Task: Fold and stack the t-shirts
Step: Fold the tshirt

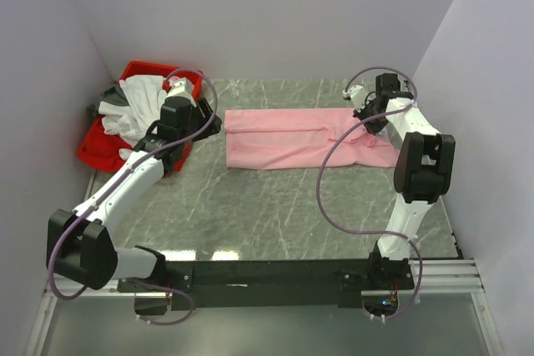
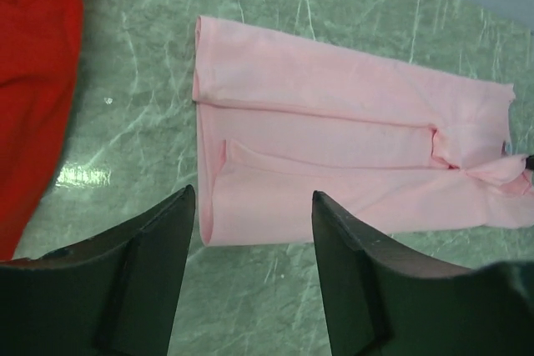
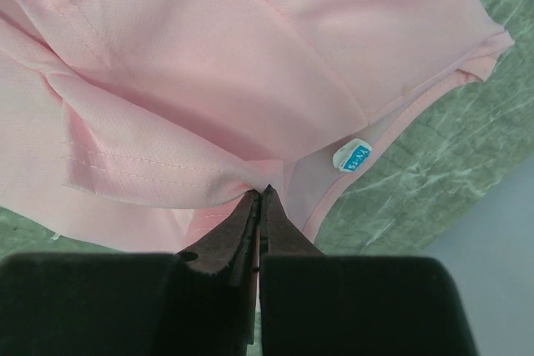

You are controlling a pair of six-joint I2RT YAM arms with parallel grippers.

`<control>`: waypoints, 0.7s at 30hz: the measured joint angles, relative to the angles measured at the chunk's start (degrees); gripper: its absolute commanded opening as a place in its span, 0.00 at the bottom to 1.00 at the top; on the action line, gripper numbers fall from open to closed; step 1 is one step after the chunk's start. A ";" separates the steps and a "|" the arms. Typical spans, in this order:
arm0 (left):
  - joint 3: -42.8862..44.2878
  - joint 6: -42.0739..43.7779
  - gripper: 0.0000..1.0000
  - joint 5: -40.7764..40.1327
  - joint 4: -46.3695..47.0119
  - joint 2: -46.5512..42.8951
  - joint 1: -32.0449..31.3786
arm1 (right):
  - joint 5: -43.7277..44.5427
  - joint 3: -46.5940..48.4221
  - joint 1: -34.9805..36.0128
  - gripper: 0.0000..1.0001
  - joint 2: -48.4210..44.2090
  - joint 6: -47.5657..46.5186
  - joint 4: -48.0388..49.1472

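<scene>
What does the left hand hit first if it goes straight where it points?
Left hand, open, aims at the folded near end of the pink t-shirt; likely that cloth first. Depth is unclear, so it might touch the table just short of it.

Pink shirt (image 1: 292,137): soft matt cloth, fine knit, stitched hems. Table (image 1: 275,206): grey-green marble-look top, smooth and glossy, reflecting light. Bin (image 1: 93,149): red plastic, smooth, slight sheen.
</scene>
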 measured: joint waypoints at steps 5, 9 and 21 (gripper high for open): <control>-3.19 1.09 0.56 5.66 1.31 1.90 0.55 | 0.33 1.46 0.94 0.00 1.53 -0.63 -0.98; -5.22 1.27 0.54 10.01 1.92 4.66 0.55 | 1.36 2.51 2.27 0.00 2.95 -1.14 -1.73; -6.99 1.36 0.53 14.56 3.74 5.53 0.55 | 6.27 9.49 6.60 0.00 8.09 -1.20 -2.84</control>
